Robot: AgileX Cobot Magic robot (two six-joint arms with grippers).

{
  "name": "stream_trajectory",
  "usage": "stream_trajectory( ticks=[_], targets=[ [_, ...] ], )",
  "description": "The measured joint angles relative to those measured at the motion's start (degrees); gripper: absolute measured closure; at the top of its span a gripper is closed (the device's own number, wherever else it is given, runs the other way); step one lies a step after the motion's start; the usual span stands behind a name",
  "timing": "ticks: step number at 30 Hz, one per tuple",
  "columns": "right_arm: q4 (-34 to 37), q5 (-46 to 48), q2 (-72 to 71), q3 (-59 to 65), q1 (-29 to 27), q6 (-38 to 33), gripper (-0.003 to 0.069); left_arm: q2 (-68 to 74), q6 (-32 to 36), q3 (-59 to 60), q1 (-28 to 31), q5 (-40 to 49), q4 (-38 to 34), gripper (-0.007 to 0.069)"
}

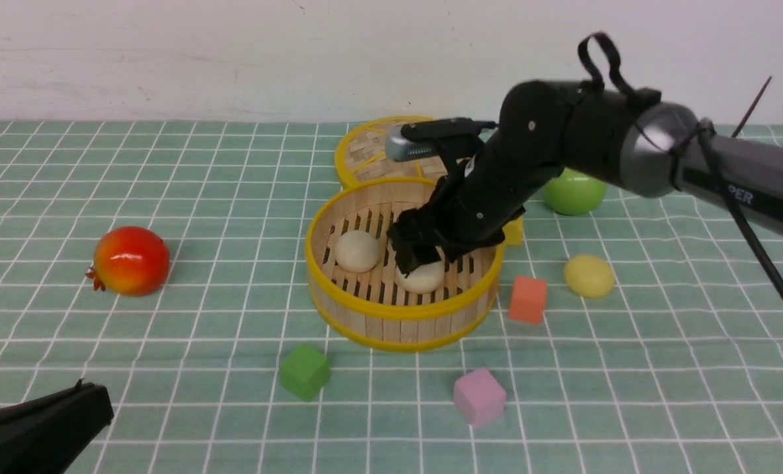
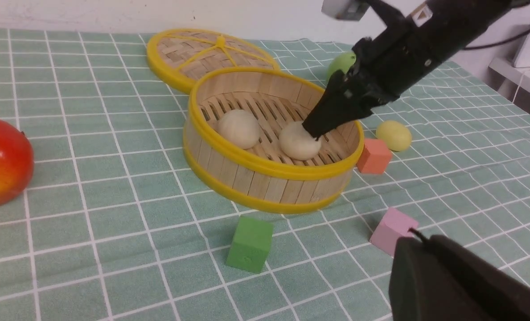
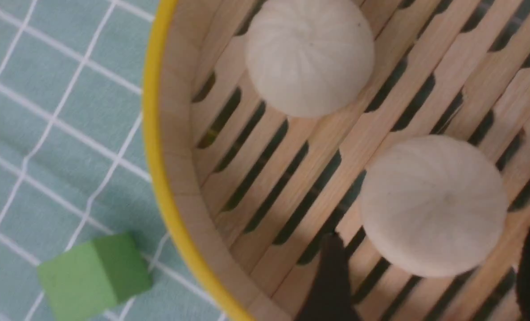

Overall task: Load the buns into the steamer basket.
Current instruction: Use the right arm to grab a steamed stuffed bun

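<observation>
Checked cloth (image 3: 46, 111); wrist view: right claw (image 3: 432, 236) spread astride bun (image 3: 432, 200).

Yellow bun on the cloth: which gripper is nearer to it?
Right. The right gripper is in the steamer basket, left of the yellow bun; the left gripper sits far off at the near-left edge.

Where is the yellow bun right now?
In the front view the yellow bun lies outside the basket, on its right, just past the orange cube.
</observation>
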Motion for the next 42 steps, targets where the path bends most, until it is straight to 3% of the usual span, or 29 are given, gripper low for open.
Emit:
stream_trajectory(
  ticks=[3, 7, 11, 15, 22, 39, 42],
  targets=[
    [-4.9, 5.8, -1.0, -3.9, 0.0, 0.0, 0.0103, 0.0, 0.0, 0.0, 0.0, 0.0, 0.0, 0.0617],
    [-20.0, 14.4, -3.6, -7.1, -1.6, 4.6, 0.0131, 0.0, 0.0, 0.0, 0.0, 0.0, 0.0, 0.0617],
    [-25.4, 17.2, -3.1, -4.8, -6.8, 9.6, 0.0173, 0.0, 0.0, 0.0, 0.0, 0.0, 0.0, 0.0614],
    [-20.7, 14.1, -0.4, -0.9, -14.1, 10.4, 0.0234, 0.0, 0.0, 0.0, 0.0, 0.0, 0.0, 0.0608],
    [-9.5, 6.6, 2.3, -0.7, -19.6, 8.9, 0.0287, 0.0, 0.0, 0.0, 0.0, 0.0, 0.0, 0.0604],
    [-6.0, 4.8, 7.0, -0.7, -20.5, 6.5, 0.034, 0.0, 0.0, 0.0, 0.0, 0.0, 0.1, 0.0596],
    [-6.0, 4.7, 7.0, -0.7, -20.5, 5.4, 0.0393, 0.0, 0.0, 0.0, 0.0, 0.0, 0.1, 0.0596]
  ],
)
